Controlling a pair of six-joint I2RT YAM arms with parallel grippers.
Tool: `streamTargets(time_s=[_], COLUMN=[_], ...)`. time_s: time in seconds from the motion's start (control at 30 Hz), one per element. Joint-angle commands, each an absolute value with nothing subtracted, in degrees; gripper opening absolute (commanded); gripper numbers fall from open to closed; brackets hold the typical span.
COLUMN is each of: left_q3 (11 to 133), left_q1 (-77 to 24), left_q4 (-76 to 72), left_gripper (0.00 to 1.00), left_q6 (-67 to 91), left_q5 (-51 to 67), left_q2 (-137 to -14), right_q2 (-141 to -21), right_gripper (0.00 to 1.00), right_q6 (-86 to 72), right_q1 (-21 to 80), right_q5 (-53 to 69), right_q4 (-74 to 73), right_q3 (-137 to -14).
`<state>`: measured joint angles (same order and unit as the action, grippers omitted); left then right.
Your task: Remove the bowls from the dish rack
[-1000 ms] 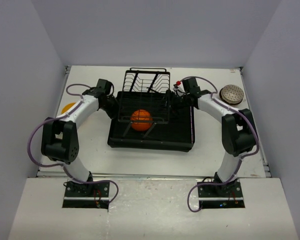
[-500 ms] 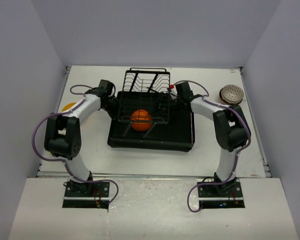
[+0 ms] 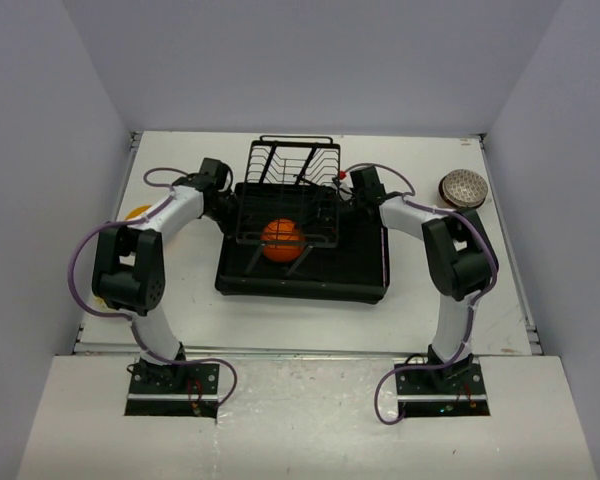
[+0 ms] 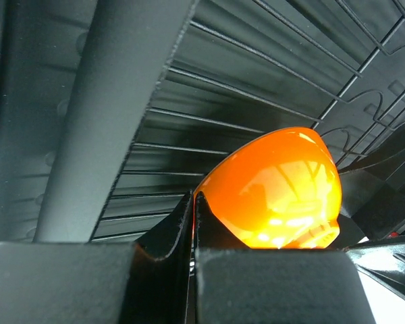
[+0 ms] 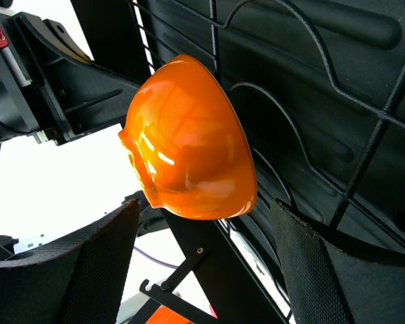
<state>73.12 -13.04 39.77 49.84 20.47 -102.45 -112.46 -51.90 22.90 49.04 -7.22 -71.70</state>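
One orange bowl [image 3: 281, 240] stands on its edge inside the black wire dish rack [image 3: 291, 168], which sits on its black tray [image 3: 364, 268]. My left gripper [image 3: 224, 207] is at the rack's left side, shut on the orange bowl's rim; in the left wrist view its fingertips [image 4: 192, 201] are pressed together with the orange bowl [image 4: 277, 189] beyond them. My right gripper [image 3: 346, 196] is at the rack's right side, open; in the right wrist view [image 5: 202, 270] the bowl [image 5: 189, 142] hangs ahead, between the spread fingers, untouched by them.
A brown speckled bowl [image 3: 463, 188] stands upright on the table at the far right. A yellow-orange bowl [image 3: 136, 213] sits at the far left, partly hidden by my left arm. Rack wires [image 5: 351, 155] stand close to my right finger.
My right gripper has moved left, in against the rack's right side. My left arm has shifted slightly toward the rack. The orange bowl has not moved.
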Motion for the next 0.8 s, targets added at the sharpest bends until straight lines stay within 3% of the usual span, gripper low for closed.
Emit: streamTargets(time_s=[0.0, 0.53, 0.77], left_q3=[75.58, 76.64, 77.34], left_q1=[-13.53, -13.54, -13.53], left_q4=[39.46, 40.34, 40.52], left_gripper=[0.00, 0.00, 0.00], left_q6=[47.81, 46.85, 46.67], left_q5=[22.32, 23.03, 23.29], left_q2=[-103.01, -103.80, -104.24], right_q2=[-114.96, -117.51, -115.50], right_gripper=[0.80, 0.78, 0.66], right_q6=[-51.59, -55.46, -57.30], right_q1=[23.55, 24.26, 24.96], right_q5=[47.37, 52.56, 54.14], right_q4=[-7.20, -1.50, 2.44], right_q3=[-72.86, -75.94, -73.66])
